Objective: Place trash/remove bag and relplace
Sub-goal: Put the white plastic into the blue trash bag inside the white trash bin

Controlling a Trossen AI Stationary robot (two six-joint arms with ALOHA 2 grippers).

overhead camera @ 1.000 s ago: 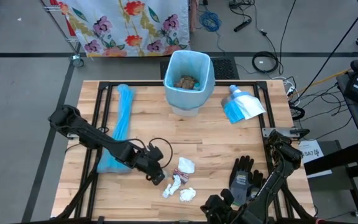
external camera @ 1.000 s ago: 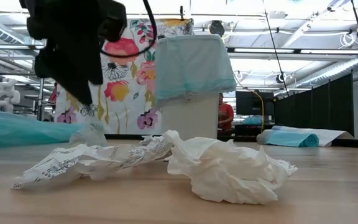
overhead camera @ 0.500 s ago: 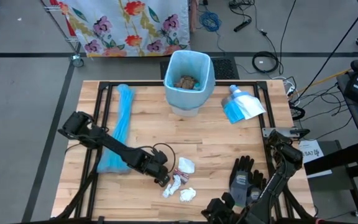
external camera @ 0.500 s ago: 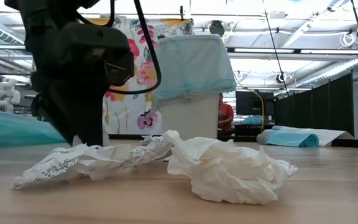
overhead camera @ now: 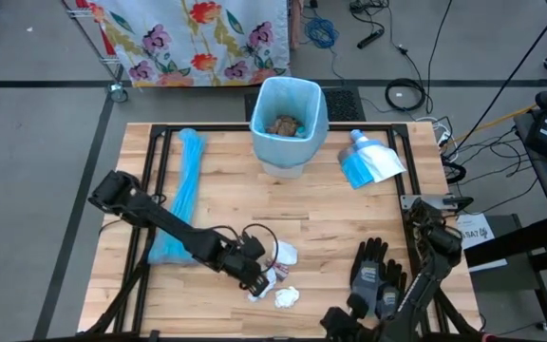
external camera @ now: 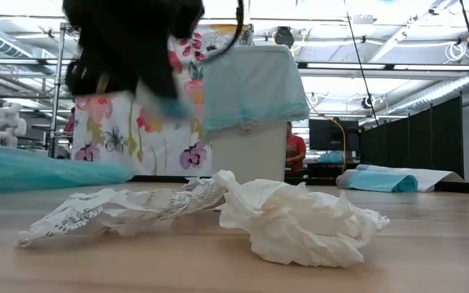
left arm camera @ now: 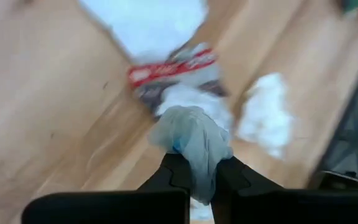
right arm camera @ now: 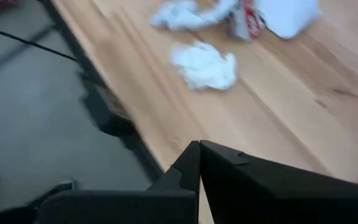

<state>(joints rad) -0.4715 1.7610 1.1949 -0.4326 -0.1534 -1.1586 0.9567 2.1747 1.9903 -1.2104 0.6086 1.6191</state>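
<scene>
One pale blue wrapper (left arm camera: 194, 140) | pinched by left gripper (left arm camera: 199, 180) | above table (overhead camera: 216, 190)

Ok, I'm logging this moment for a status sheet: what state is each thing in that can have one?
left gripper: shut on a pale blue-grey scrap, near the table's front.
right gripper: shut, empty, just inside the table's front edge.
bin: upright, lined with a blue bag, brown wad inside.
white tissue: crumpled, lying on the table.
gloves: lying flat.
blue roll: lying stretched out.
</scene>
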